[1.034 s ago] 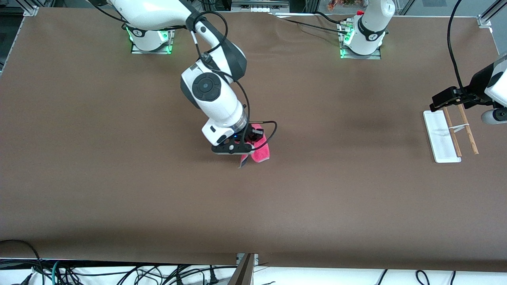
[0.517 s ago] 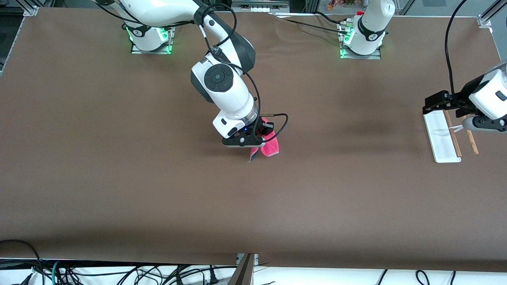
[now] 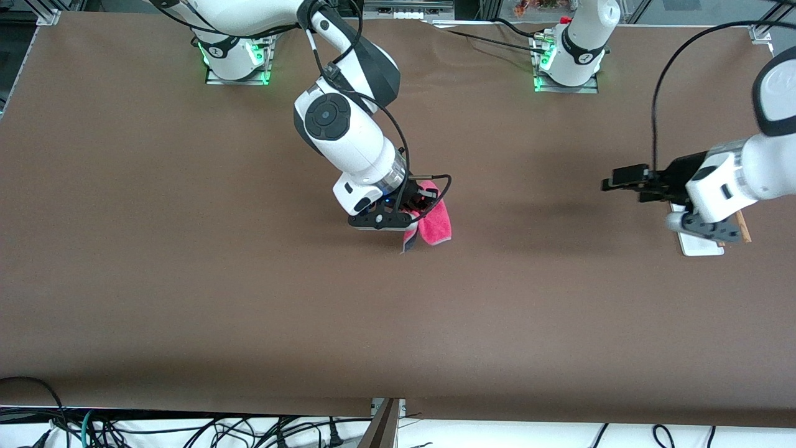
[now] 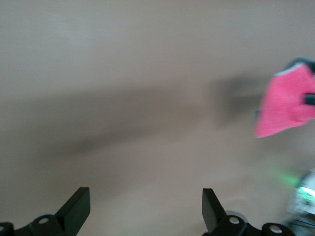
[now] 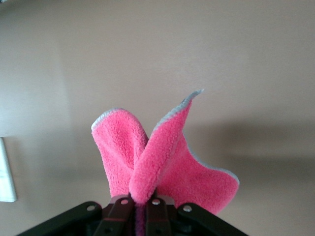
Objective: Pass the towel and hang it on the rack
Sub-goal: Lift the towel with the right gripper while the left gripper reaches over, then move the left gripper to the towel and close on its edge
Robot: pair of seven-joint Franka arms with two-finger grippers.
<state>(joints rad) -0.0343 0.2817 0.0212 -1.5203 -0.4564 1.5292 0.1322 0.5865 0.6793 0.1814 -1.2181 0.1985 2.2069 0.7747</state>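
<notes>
The pink towel [image 3: 435, 221] hangs bunched from my right gripper [image 3: 418, 205], which is shut on it just above the table's middle. In the right wrist view the towel [image 5: 162, 157] fans out in two lobes with a pale edge from the closed fingers [image 5: 120, 214]. My left gripper [image 3: 619, 180] is open and empty, in the air over the table between the towel and the rack. In the left wrist view its fingertips [image 4: 78, 209] stand wide apart and the towel [image 4: 288, 105] shows ahead. The rack [image 3: 699, 246] is mostly hidden under the left arm; a rod end [image 3: 744, 231] shows.
Both arm bases with green lights stand at the table's edge farthest from the front camera. Cables hang below the near edge. A flat white piece [image 5: 6, 172] shows at the edge of the right wrist view.
The right arm has carried the towel toward the left arm's end of the table. The left arm has swung from over the rack toward the towel.
</notes>
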